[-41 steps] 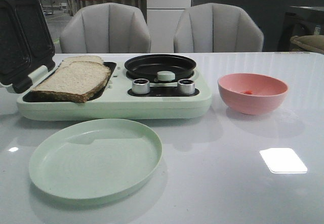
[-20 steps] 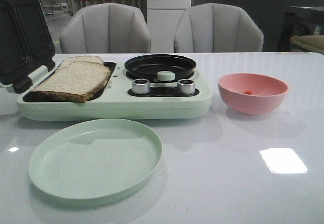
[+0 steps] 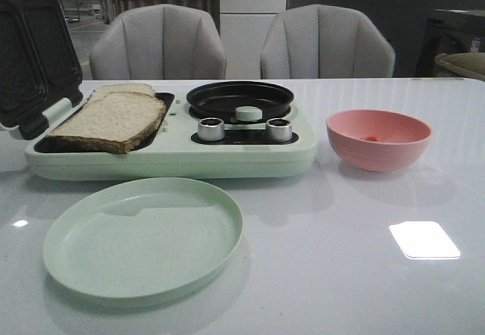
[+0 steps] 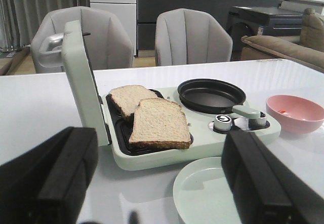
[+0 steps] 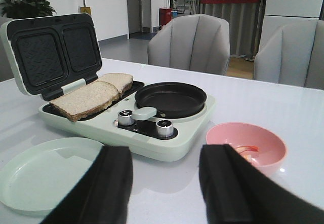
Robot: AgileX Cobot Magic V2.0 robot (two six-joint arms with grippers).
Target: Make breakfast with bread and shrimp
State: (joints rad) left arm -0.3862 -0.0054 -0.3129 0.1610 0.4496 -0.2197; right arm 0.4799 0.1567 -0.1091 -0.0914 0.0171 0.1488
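Note:
Two slices of bread (image 3: 114, 119) lie overlapping on the open grill half of a pale green breakfast maker (image 3: 227, 161); they also show in the left wrist view (image 4: 159, 122) and right wrist view (image 5: 91, 96). A small orange shrimp (image 3: 370, 138) lies in a pink bowl (image 3: 379, 149) to the right of the maker; it shows in the right wrist view too (image 5: 248, 150). My left gripper (image 4: 157, 183) is open and empty, above the table in front of the maker. My right gripper (image 5: 164, 183) is open and empty, near the bowl (image 5: 266, 143). Neither gripper shows in the front view.
A pale green plate (image 3: 144, 236) lies in front of the maker. A black round pan (image 3: 239, 98) sits on the maker's right half behind two silver knobs (image 3: 211, 129). The black-lined lid (image 3: 34, 54) stands open at the left. Two grey chairs (image 3: 158, 43) stand behind the table.

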